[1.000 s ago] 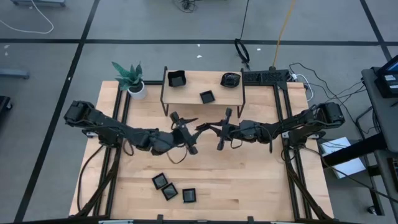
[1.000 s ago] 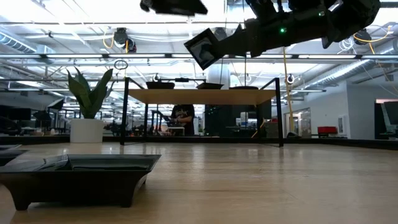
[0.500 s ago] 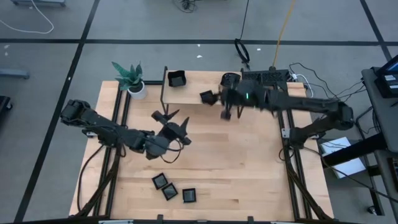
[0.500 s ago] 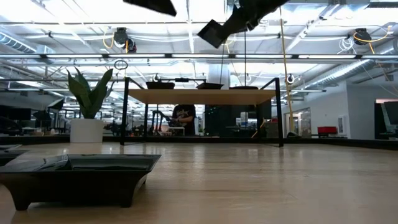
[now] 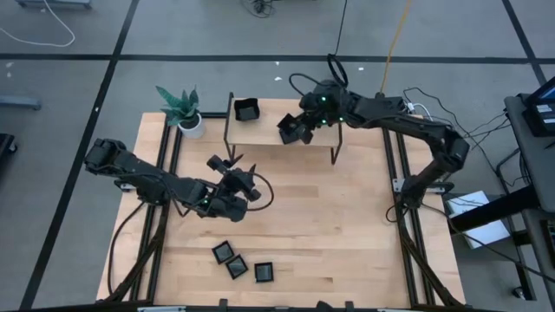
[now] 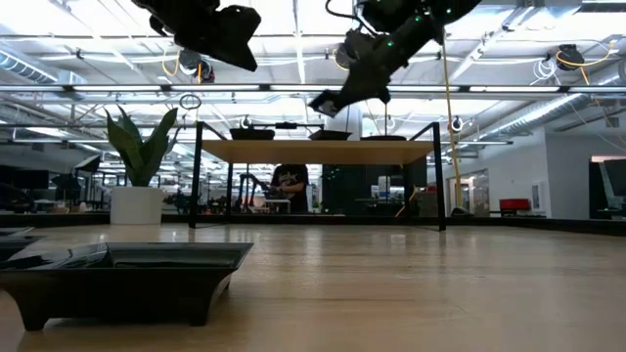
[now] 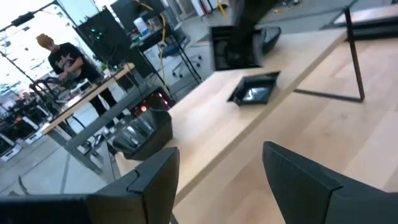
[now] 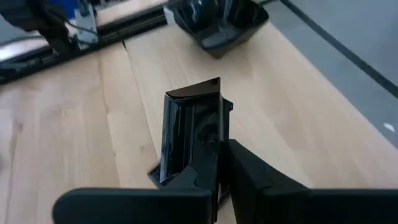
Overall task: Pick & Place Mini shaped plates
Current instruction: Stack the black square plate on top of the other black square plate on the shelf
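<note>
Since the earlier frames, the right gripper (image 5: 295, 130) has swung from mid-worktop to above the raised shelf (image 5: 260, 134), its fingers pinching a glossy black square plate (image 8: 193, 124) by its rim; release appears imminent. Left gripper (image 5: 232, 169) has retreated, fingers spread and empty. Three plates (image 5: 236, 262) remain on the light wooden worktop (image 5: 347, 234).

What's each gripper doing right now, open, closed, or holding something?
Left gripper: open, empty, above the table's middle.
Right gripper: shut on a small black plate, above the raised shelf.
</note>
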